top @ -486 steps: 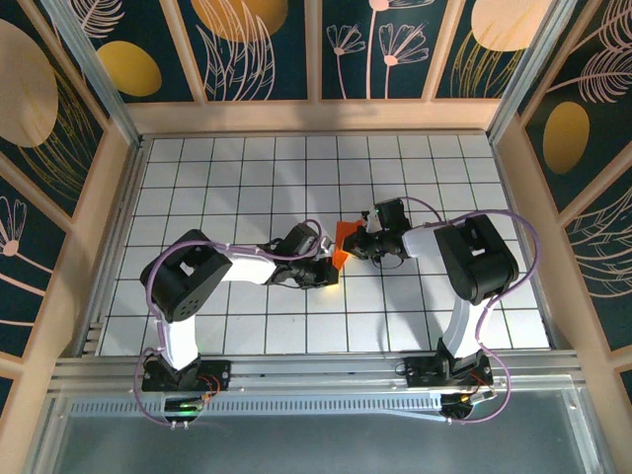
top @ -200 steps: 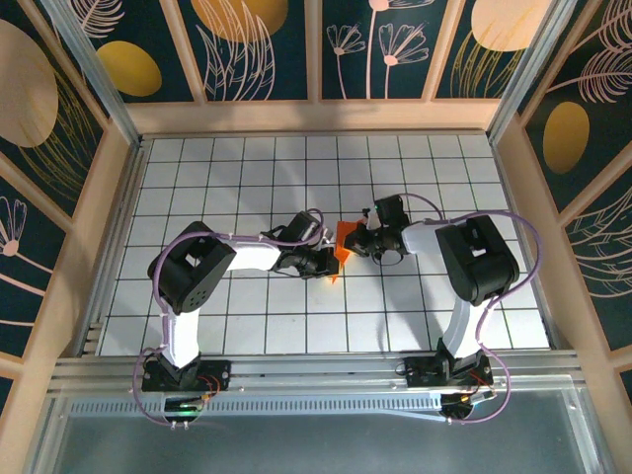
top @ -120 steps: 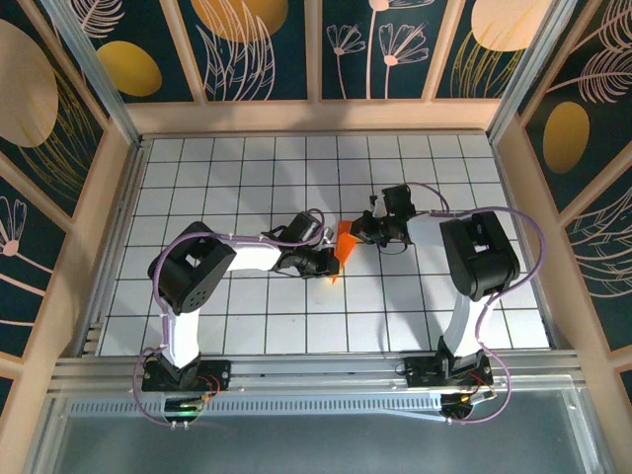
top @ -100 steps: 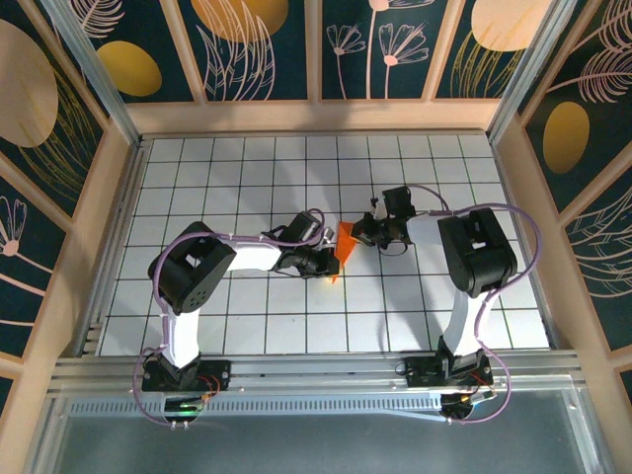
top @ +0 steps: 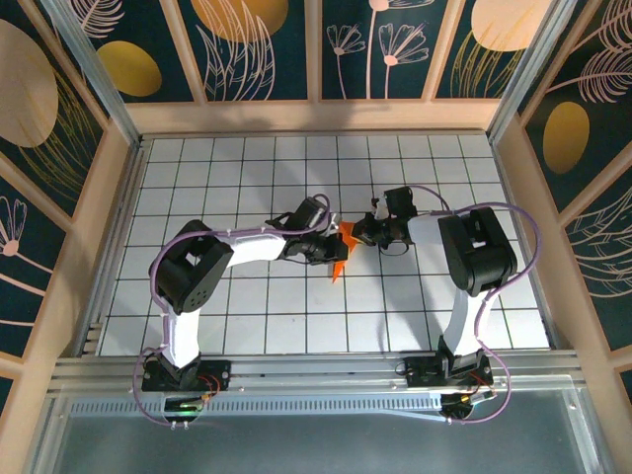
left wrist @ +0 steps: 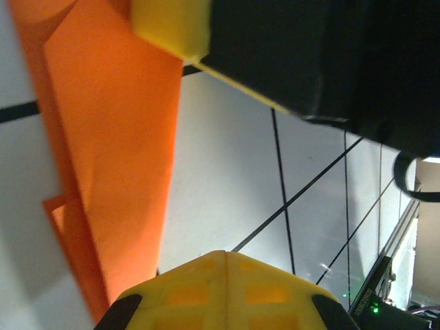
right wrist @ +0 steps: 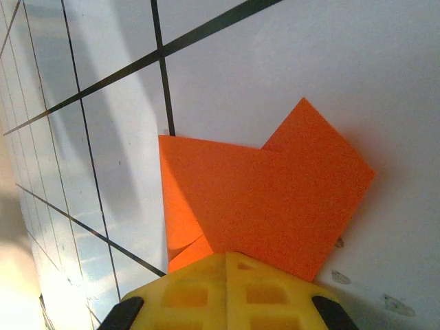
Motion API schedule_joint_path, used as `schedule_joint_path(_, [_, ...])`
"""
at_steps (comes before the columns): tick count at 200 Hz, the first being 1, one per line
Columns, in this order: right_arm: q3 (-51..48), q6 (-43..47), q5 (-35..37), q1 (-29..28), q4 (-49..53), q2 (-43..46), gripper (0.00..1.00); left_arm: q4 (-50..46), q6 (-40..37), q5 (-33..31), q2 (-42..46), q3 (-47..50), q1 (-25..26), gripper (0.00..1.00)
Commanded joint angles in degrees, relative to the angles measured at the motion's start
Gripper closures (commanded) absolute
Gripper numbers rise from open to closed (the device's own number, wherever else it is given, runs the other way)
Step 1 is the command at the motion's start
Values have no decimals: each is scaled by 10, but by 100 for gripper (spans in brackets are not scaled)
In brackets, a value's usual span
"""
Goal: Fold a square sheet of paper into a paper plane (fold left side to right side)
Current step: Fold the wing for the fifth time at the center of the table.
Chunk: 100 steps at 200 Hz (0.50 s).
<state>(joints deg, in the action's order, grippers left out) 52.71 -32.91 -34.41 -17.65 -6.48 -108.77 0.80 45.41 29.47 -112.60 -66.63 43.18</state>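
The square sheet of paper (top: 341, 253) lies folded on the white grid table, a small bright orange shape with layered flaps and a narrow point toward the near side. In the right wrist view the paper (right wrist: 265, 196) shows overlapping folded layers, and my right gripper (right wrist: 227, 257) is shut with its yellow tips resting on the paper's near edge. My left gripper (left wrist: 227, 256) is shut just beside the paper (left wrist: 110, 144), with bare table under its tips. From above, the left gripper (top: 329, 243) and right gripper (top: 358, 234) meet over the paper from either side.
The white table with black grid lines (top: 247, 178) spreads around the arms. Wooden walls (top: 316, 117) close in the back and both sides. The right gripper's yellow finger and black body (left wrist: 295, 55) hang close above the left wrist camera.
My left gripper has swung farther back and right, up against the paper. The right gripper has edged away from the near side and now rests on the paper's right part. The paper looks narrower.
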Motion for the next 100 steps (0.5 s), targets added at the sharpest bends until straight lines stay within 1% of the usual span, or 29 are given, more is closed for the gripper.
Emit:
schedule_joint_path(1, [-18, 12, 18, 2, 25, -17, 100, -19, -14, 7, -33, -20, 2, 100])
schedule_joint_path(54, [-19, 8, 18, -2, 24, -19, 100, -23, -21, 9, -75, -62, 1, 100])
schedule_joint_path(100, [-21, 9, 22, -4, 27, -18, 100, -46, -32, -21, -92, -84, 0, 100])
